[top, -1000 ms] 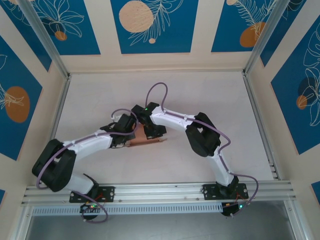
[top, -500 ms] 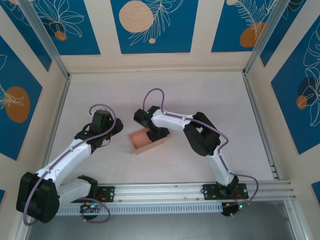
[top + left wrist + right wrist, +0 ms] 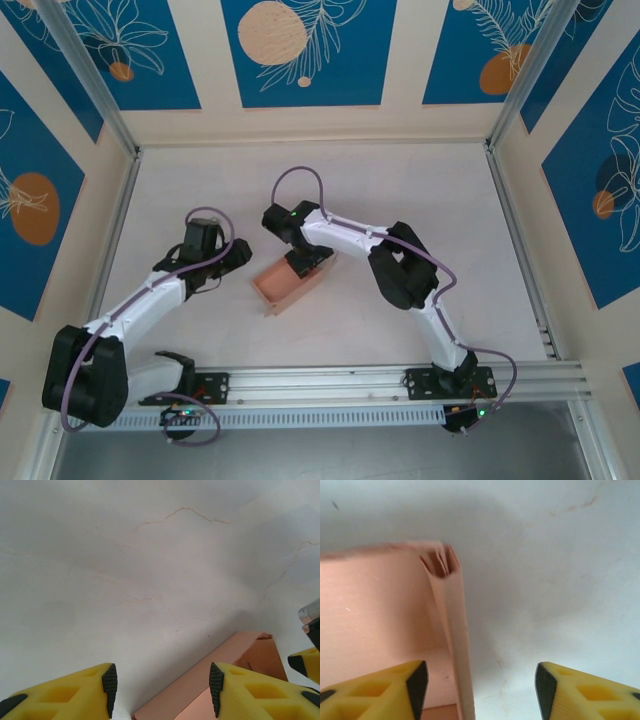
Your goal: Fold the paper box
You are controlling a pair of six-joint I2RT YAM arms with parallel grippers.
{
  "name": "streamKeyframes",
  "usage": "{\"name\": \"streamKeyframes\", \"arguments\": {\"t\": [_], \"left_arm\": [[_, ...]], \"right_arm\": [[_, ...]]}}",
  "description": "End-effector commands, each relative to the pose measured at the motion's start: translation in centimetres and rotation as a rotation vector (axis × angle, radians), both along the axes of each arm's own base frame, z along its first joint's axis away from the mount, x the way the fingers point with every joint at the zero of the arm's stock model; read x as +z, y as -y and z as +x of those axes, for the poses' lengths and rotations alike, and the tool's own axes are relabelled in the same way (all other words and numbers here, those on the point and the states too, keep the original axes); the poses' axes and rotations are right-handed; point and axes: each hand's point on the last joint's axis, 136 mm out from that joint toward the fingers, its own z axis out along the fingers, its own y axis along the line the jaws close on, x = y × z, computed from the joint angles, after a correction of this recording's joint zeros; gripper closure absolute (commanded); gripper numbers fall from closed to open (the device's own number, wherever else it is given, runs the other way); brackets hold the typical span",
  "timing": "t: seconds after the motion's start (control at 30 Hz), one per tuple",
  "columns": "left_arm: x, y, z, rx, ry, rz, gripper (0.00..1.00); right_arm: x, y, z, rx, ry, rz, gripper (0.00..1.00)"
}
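Note:
The paper box is a salmon-pink open tray with raised walls, lying at an angle in the middle of the table. My right gripper hangs over its far right end. In the right wrist view the right gripper is open, and one thin wall of the paper box stands up between its fingers, nearer the left one. My left gripper is a little to the left of the box, apart from it. In the left wrist view the left gripper is open, and the paper box lies low on the right.
The white table has a faint crack line. Aluminium rails run along the left side, the right side and the front edge. A yellow finger of the right gripper pokes in at the right of the left wrist view.
The left arm has pulled back to the left, away from the box. The box has slid slightly left and towards the front, and its open inside now shows. The right gripper stays at its far end.

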Motion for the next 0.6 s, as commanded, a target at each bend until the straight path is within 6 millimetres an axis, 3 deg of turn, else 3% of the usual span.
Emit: {"name": "streamKeyframes", "arguments": {"t": [0.0,0.2,0.33,0.43,0.57], "left_arm": [[-0.2,0.4,0.1,-0.034,0.006,-0.017,0.49],[-1.5,0.2,-0.8,-0.048,-0.025,-0.006,0.54],[-2.9,-0.2,-1.1,-0.067,-0.067,0.045,0.57],[-4.1,-0.5,-1.1,-0.073,-0.094,0.078,0.64],[-5.5,0.2,-1.2,-0.106,-0.135,0.066,0.70]], "right_arm": [[2.6,-1.6,0.7,0.039,0.032,0.068,0.32],[7.6,-4.2,1.8,0.064,0.105,0.176,0.26],[13.4,-5.1,2.0,0.061,0.207,0.248,0.26],[17.5,-4.2,1.5,0.013,0.292,0.294,0.27],[21.4,-0.8,-0.4,-0.104,0.355,0.373,0.28]]}}
